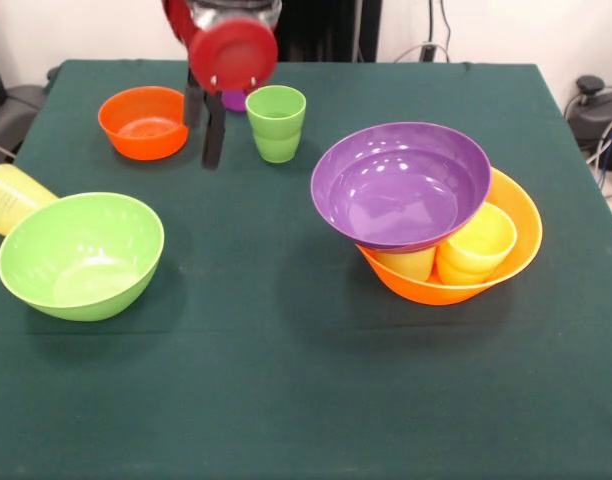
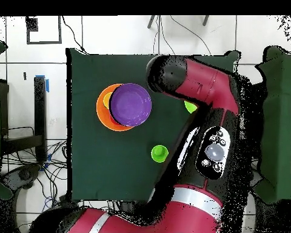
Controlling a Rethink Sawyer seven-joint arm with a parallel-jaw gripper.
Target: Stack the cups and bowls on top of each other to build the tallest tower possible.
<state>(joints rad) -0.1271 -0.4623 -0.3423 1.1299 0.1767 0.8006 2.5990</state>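
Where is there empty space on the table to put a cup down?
The near stretch of green cloth in front of the lime green bowl and the orange bowl is bare, and so is the gap between them. It is crowded at the far edge around the gripper, small orange bowl and green cup.

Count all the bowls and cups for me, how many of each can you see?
Bowls: 4, purple, big orange, lime, small orange.
Cups: 5, lime, pale yellow, two yellow in the big orange bowl, a purple one partly hidden behind the gripper.
Total: 9.
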